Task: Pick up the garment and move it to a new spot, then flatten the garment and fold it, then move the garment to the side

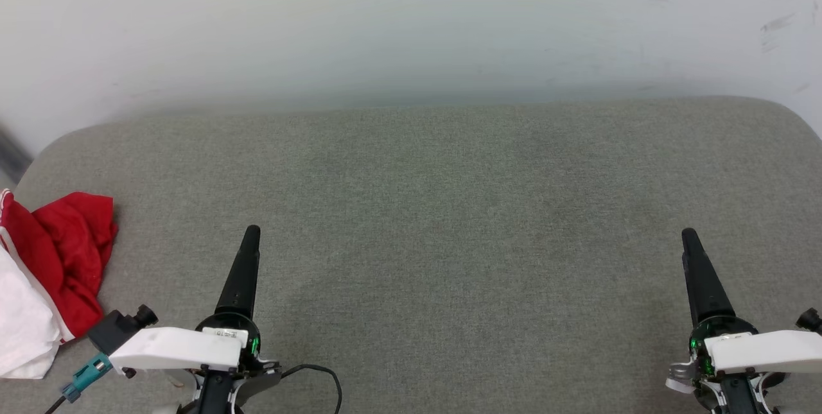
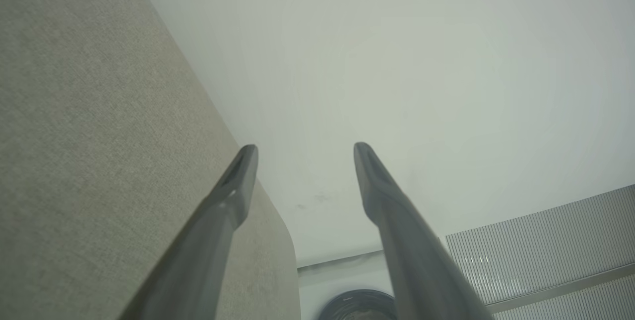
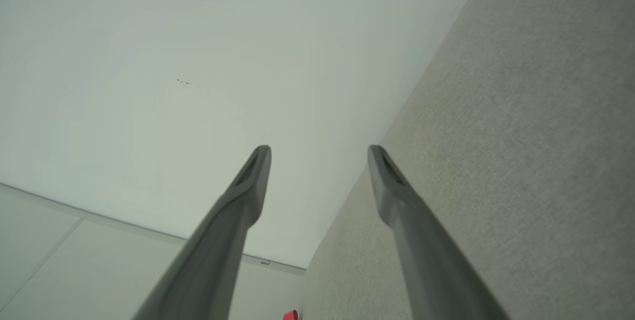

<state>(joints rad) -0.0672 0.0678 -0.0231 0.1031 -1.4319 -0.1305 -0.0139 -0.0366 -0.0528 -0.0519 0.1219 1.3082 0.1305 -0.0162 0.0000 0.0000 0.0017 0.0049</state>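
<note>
The red and white shirt (image 1: 64, 266) lies crumpled at the near left edge of the grey desk (image 1: 449, 221), partly cut off by the frame (no lettering can be made out). The left gripper (image 2: 305, 161), just beside it, and the right gripper (image 3: 320, 161), far to the right, both gape wide and empty. In the head view each shows edge-on, as a single finger.

Grey fabric surface (image 1: 449, 208) against white wall (image 1: 411, 16)
</note>
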